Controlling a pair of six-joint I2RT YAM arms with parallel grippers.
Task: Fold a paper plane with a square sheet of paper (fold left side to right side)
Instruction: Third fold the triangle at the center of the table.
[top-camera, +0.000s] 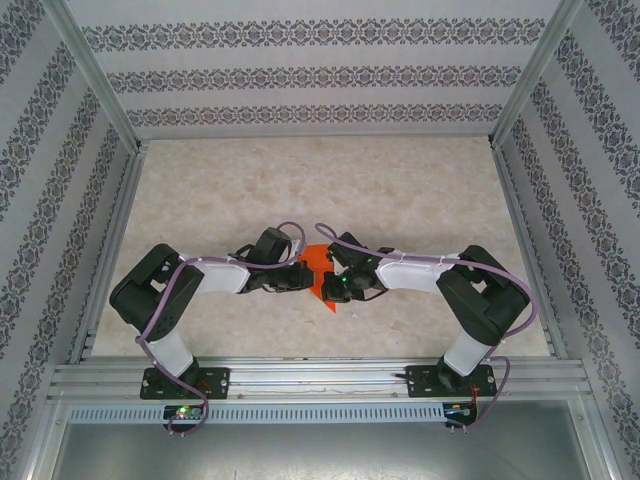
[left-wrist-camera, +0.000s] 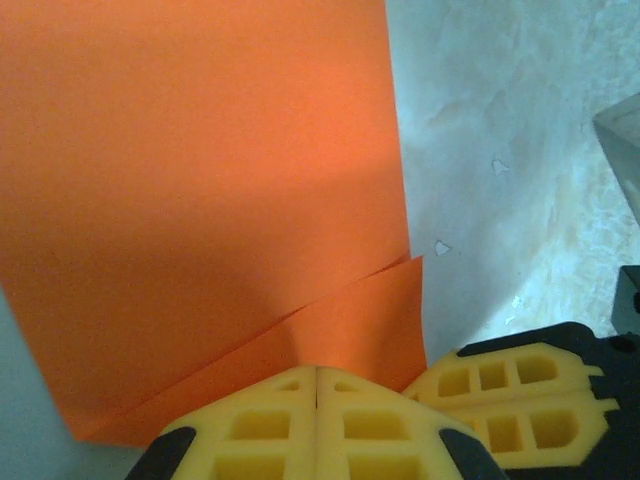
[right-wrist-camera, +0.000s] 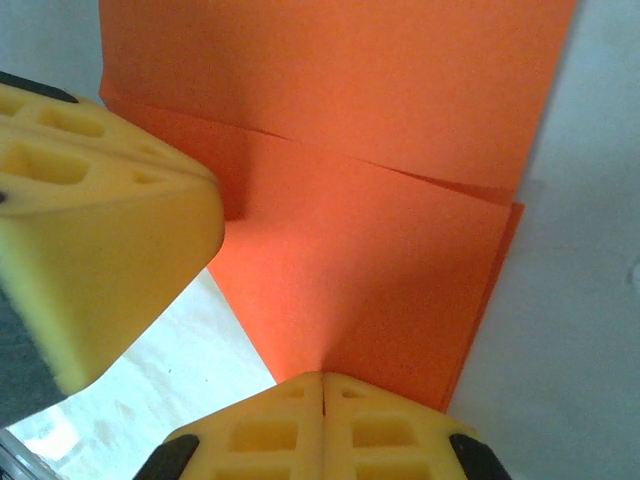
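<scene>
Left gripper (left-wrist-camera: 317, 372), bottom centre of its wrist view: yellow fingers pressed tight together, tips right at the near edge of the orange sheet of paper (left-wrist-camera: 200, 170), which fills the upper left. Right gripper (right-wrist-camera: 322, 380) is squeezed closed too, tips against the sheet's lower edge. Whether either actually nips the paper, can't tell. A slanted flap edge crosses the sheet. From above, the paper lies mid-frame between both wrists on the pale marbled table (top-camera: 330, 190).
</scene>
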